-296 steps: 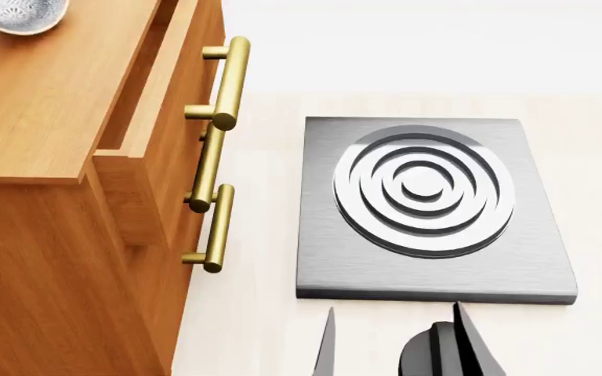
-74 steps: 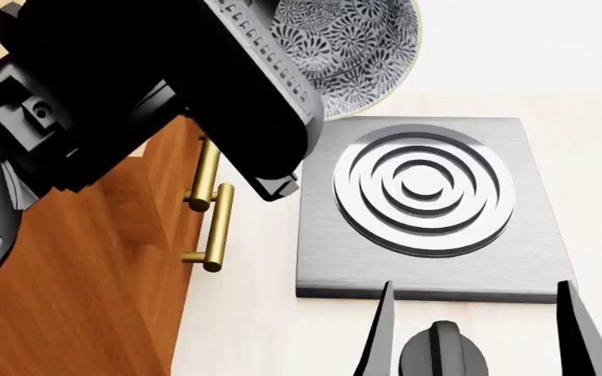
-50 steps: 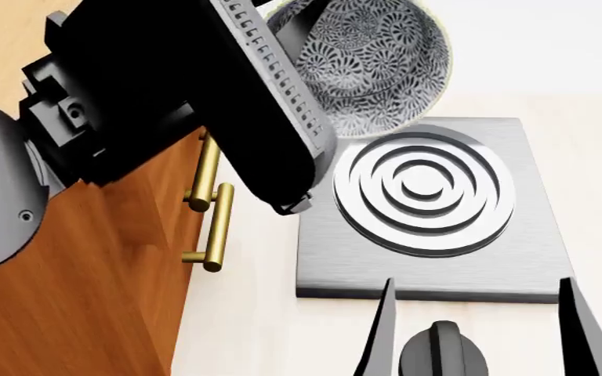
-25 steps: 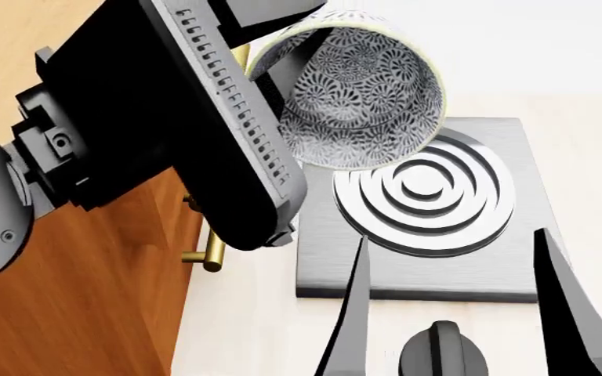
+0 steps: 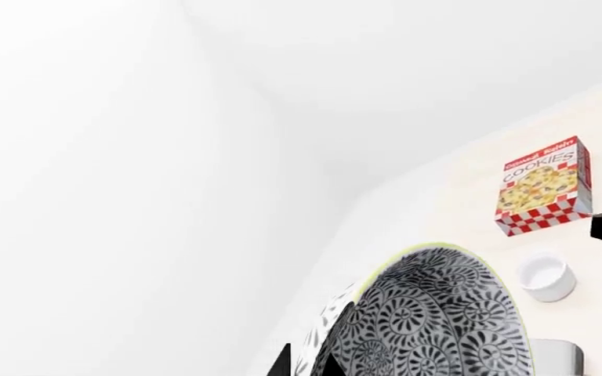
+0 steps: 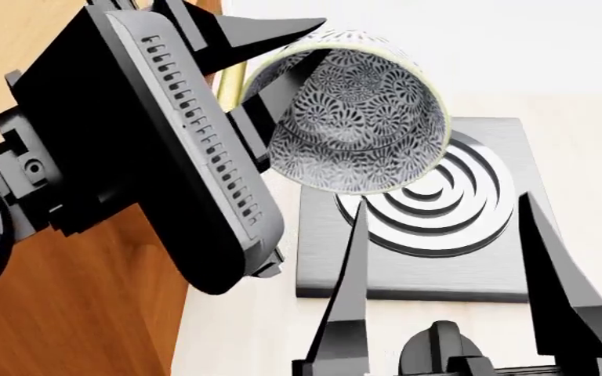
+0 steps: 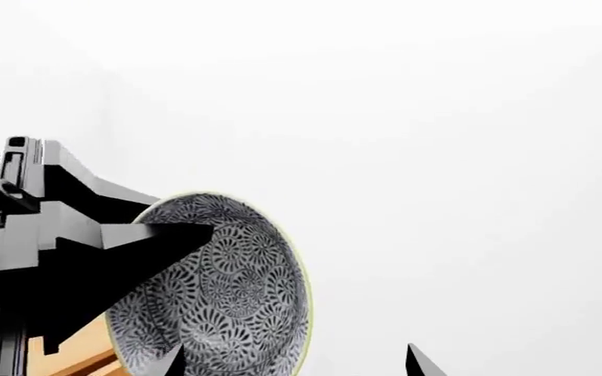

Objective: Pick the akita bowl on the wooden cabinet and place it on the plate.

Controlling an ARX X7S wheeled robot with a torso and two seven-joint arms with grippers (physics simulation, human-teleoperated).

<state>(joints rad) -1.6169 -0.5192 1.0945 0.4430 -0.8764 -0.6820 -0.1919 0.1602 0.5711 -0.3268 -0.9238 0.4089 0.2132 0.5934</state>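
Observation:
My left gripper [image 6: 277, 61] is shut on the rim of the akita bowl [image 6: 359, 117], one finger inside and one outside. The black-and-white patterned bowl hangs tipped on its side in the air, off the wooden cabinet [image 6: 71, 313] and above the grey stove [image 6: 489, 258]. The left wrist view shows the bowl [image 5: 437, 321] right at the left gripper [image 5: 306, 364]. My right gripper [image 6: 442, 200] stands open just below the bowl, empty. In the right wrist view the bowl [image 7: 217, 290] sits beyond the right gripper [image 7: 295, 360]. The plate is out of view.
The cabinet's brass handle [image 6: 228, 82] shows behind the left arm. A cookies box [image 5: 544, 186] and a small white cup [image 5: 545, 274] stand on the pale counter [image 6: 238, 337]. The cabinet [image 7: 71, 352] shows behind the left gripper's body [image 7: 60, 258].
The bowl, earlier on the cabinet top, is now held in the air by my left gripper and has tipped and drifted over the stove. My right gripper has opened and risen towards it.

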